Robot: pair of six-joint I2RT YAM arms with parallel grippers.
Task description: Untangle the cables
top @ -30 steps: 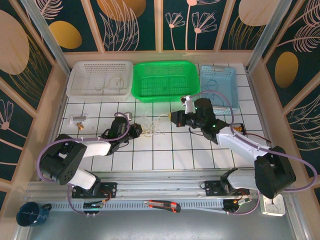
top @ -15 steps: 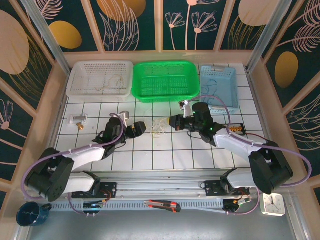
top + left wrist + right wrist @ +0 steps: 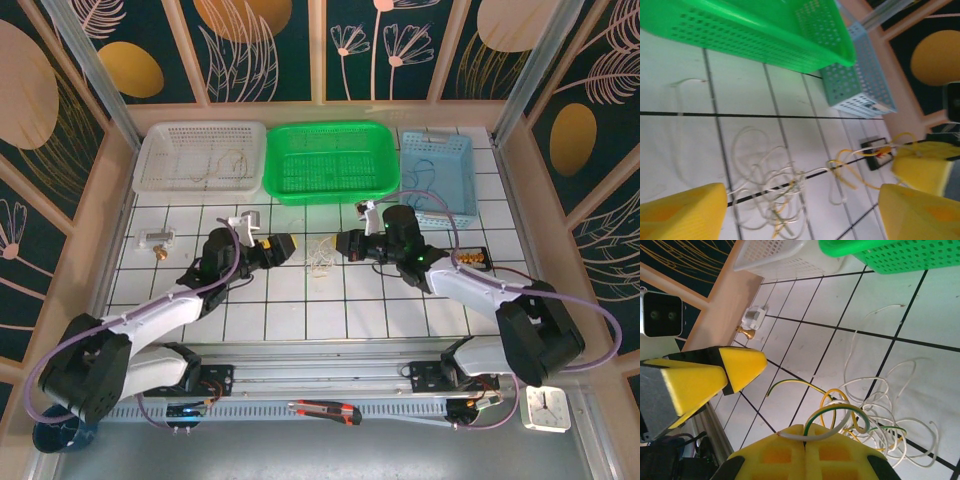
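The cables (image 3: 320, 255) are a small clump of thin white, yellow and green strands on the tiled table (image 3: 300, 310), between the two grippers. My right gripper (image 3: 345, 243) sits just right of the clump. In the right wrist view, the right gripper (image 3: 805, 429) is shut on a green-yellow and a white strand that loop back into the cables (image 3: 885, 415). My left gripper (image 3: 277, 246) stands open just left of the clump. In the left wrist view, the left gripper (image 3: 802, 197) has nothing between its yellow fingers (image 3: 685, 212), and the cables (image 3: 775, 187) lie loose on the tiles below.
A white basket (image 3: 160, 170), a green basket (image 3: 330, 185) and a blue basket (image 3: 437, 195) line the far edge. A white plug (image 3: 157, 238) and brass piece (image 3: 160, 255) lie at the left, a black connector (image 3: 475, 258) at the right.
My left gripper has opened, let go of the cables and shifted slightly up and right. The right gripper stayed shut and about where it was with its strands.
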